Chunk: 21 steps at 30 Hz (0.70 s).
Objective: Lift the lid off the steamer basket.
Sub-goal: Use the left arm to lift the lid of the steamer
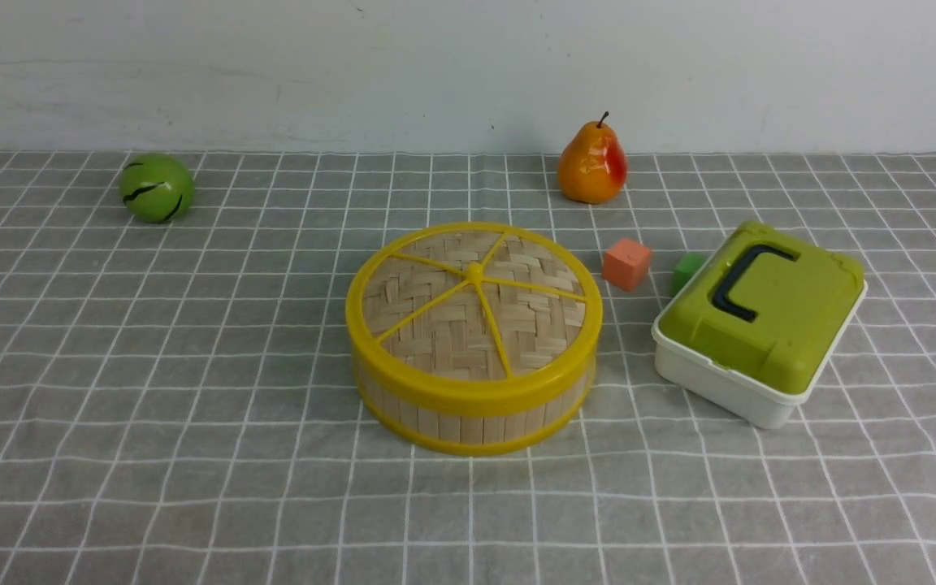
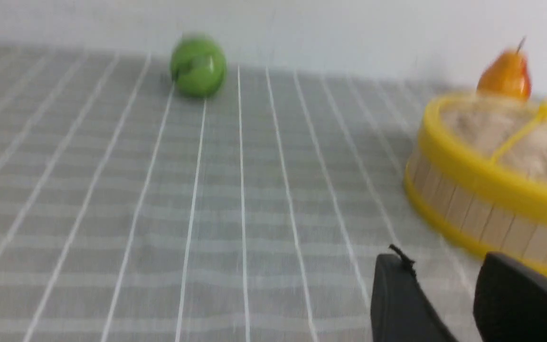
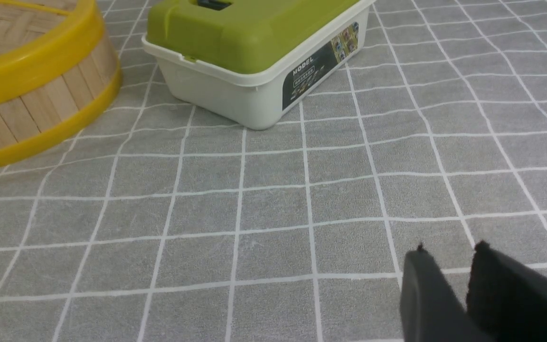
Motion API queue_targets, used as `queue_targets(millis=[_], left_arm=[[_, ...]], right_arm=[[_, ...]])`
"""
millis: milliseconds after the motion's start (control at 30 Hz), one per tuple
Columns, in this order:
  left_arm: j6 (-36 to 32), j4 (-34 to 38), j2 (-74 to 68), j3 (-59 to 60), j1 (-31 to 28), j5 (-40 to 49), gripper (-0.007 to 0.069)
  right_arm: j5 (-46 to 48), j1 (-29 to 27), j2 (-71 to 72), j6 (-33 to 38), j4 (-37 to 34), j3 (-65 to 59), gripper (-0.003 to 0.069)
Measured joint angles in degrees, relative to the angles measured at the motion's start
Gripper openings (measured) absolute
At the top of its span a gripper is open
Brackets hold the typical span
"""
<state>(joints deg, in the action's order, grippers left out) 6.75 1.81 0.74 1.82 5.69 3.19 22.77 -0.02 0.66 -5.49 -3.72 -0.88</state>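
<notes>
Apart | lid (image 1: 468,305) beyond both arms' fingers (image 2: 406,294) | both partly open, holding nothing

Yellow-rimmed lid (image 1: 444,337), white-gridded grey cloth (image 1: 192,455), green-and-black ball (image 1: 157,188).

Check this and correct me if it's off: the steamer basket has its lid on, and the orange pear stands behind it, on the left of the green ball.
The side is wrong: the front view shows the orange pear to the right of the green ball. The rest holds.
</notes>
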Motion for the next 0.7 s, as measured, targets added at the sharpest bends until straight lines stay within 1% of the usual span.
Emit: queue_targets(millis=[33, 67, 100, 133, 167, 200, 233, 267, 300, 333, 367, 400, 433, 500, 533, 567, 600, 667, 700], left_arm=[[-0.06, 0.00, 0.00, 0.00, 0.00, -3.19, 0.0239], [-0.10, 0.00, 0.00, 0.00, 0.00, -9.92, 0.0239], [-0.10, 0.00, 0.00, 0.00, 0.00, -10.63, 0.0239], [-0.10, 0.00, 0.00, 0.00, 0.00, -16.87, 0.0239], [-0.10, 0.00, 0.00, 0.00, 0.00, -19.64, 0.0239], [-0.10, 0.00, 0.00, 0.00, 0.00, -20.34, 0.0239], [1.04, 0.43, 0.00, 0.00, 0.00, -26.37, 0.0239], [1.04, 0.43, 0.00, 0.00, 0.00, -26.99, 0.0239], [4.05, 1.31, 0.00, 0.00, 0.00, -31.69, 0.0239], [4.45, 1.44, 0.00, 0.00, 0.00, -32.21, 0.0239], [7.99, 2.10, 0.00, 0.00, 0.00, -35.56, 0.0239], [10.27, 2.33, 0.00, 0.00, 0.00, -36.81, 0.0239], [10.74, 2.33, 0.00, 0.00, 0.00, -36.98, 0.0239], [17.76, 2.11, 0.00, 0.00, 0.00, -39.30, 0.0239], [20.01, 2.05, 0.00, 0.00, 0.00, -40.34, 0.0239], [20.01, 2.05, 0.00, 0.00, 0.00, -40.34, 0.0239], [21.91, 2.21, 0.00, 0.00, 0.00, -41.24, 0.0239], [22.68, 2.80, 0.00, -0.87, 0.00, -39.91, 0.0239], [22.28, 3.04, -0.19, -4.22, 0.00, -35.75, 0.0234]], right_arm=[[0.00, 0.00, 0.00, 0.00, 0.00, 0.00, 0.0120], [0.00, 0.00, 0.00, 0.00, 0.00, 0.00, 0.0120], [0.00, 0.00, 0.00, 0.00, 0.00, 0.00, 0.0120], [0.00, 0.00, 0.00, 0.00, 0.00, 0.00, 0.0121], [0.00, 0.00, 0.00, 0.00, 0.00, 0.00, 0.0122], [0.00, 0.00, 0.00, 0.00, 0.00, 0.00, 0.0122], [0.00, 0.00, 0.00, 0.00, 0.00, 0.00, 0.0123], [0.00, 0.00, 0.00, 0.00, 0.00, 0.00, 0.0123], [0.00, 0.00, 0.00, 0.00, 0.05, 0.00, 0.0125], [0.00, 0.00, 0.00, 0.00, 0.05, 0.00, 0.0125], [0.00, 0.00, 0.00, 0.00, 0.05, 0.00, 0.0126], [0.00, 0.00, 0.00, 0.00, 0.05, 0.00, 0.0127], [0.00, 0.00, 0.00, 0.00, 0.05, 0.00, 0.0127], [0.00, 0.00, 0.00, 0.00, 0.05, 0.00, 0.0129], [0.00, 0.00, 0.00, 0.00, 0.05, 0.00, 0.0131], [0.00, 0.00, 0.00, 0.00, 0.05, 0.00, 0.0131], [0.00, 0.00, 0.00, 0.00, 0.05, 0.00, 0.0133], [0.00, 0.00, 0.00, 0.00, 0.05, 0.00, 0.0134], [0.00, 0.00, 0.00, 0.00, 0.05, 0.00, 0.0136]])
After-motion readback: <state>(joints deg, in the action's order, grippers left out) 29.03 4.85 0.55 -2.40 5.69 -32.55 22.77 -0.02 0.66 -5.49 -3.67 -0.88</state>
